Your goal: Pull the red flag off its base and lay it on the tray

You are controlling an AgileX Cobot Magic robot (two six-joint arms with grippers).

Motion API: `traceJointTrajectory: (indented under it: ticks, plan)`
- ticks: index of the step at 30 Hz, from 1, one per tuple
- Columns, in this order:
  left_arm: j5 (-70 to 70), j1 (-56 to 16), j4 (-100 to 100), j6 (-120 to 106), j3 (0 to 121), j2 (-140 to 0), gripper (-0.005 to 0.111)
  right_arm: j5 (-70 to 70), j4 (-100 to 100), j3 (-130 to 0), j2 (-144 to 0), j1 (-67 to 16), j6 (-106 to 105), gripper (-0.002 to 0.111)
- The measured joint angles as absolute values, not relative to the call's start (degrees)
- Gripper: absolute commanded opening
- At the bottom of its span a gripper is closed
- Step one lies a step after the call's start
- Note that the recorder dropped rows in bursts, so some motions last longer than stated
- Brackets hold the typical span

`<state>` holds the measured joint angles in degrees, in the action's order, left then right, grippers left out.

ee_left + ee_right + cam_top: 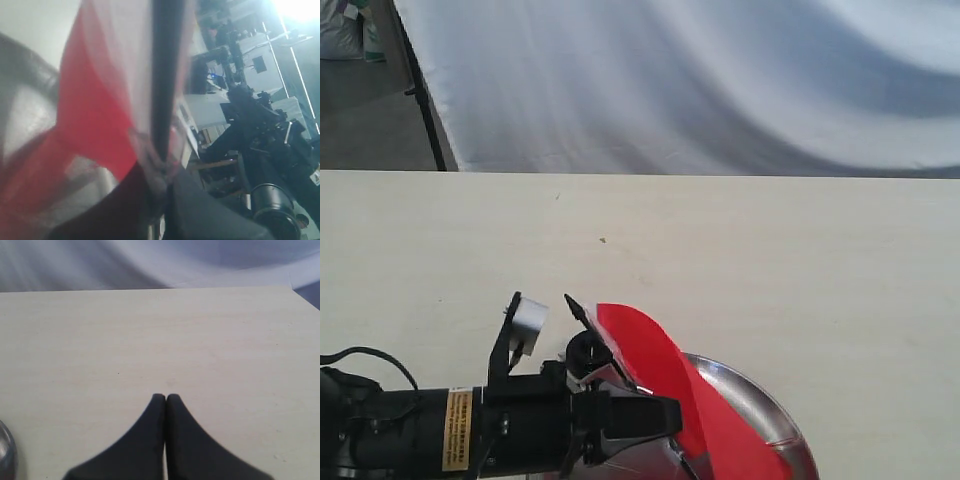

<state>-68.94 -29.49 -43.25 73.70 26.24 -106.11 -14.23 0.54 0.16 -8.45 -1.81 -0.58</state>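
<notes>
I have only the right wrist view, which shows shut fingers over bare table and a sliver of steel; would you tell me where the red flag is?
Observer: The left gripper holds the red flag by its stick, low in the exterior view.
Operator: Thank you. Is the cloth anywhere near the tray?
Observer: Yes, the red cloth hangs across the tray; I cannot tell whether it touches the steel.
Operator: And which way does the stick point?
Observer: Its pointed tip angles up and leftward in the exterior view, away from the tray.
</notes>
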Motion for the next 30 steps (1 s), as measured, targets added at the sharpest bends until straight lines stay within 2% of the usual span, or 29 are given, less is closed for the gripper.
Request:
traceJointTrajectory:
  ticks: [15,17,18,19,22,23,24,30]
  plan:
    - [-69.4,-29.5,-41.9,71.5,26.0,-110.2,0.000,-14.2,0.5,0.2,-8.5,-1.8,-0.6,0.000]
    - [-69.4,-29.5,-41.9,71.5,26.0,-110.2,0.004,-14.2,0.5,0.2,-8.5,-1.8,-0.6,0.000]
    - [-69.4,-29.5,-41.9,71.5,26.0,-110.2,0.016,-14.2,0.5,0.2,-8.5,-1.8,-0.6,0.000]
    - [-69.4,-29.5,-41.9,71.5,26.0,-110.2,0.022,-14.2,0.5,0.2,-8.5,-1.8,-0.6,0.000]
    - [-69.4,-29.5,-41.9,71.5,26.0,-110.2,0.074,-14.2,0.5,0.2,-8.5,-1.8,-0.6,0.000]
    - [-69.4,-29.5,-41.9,71.5,26.0,-110.2,0.083,-14.2,0.5,0.2,-8.5,-1.8,-0.6,0.000]
    - [-69.4,-29.5,-41.9,72.0,26.0,-110.2,0.087,-14.2,0.5,0.2,-8.5,-1.8,-0.6,0.000]
    - [-68.0,-29.5,-41.9,74.1,26.0,-110.2,0.086,-14.2,0.5,0.2,-8.5,-1.8,-0.6,0.000]
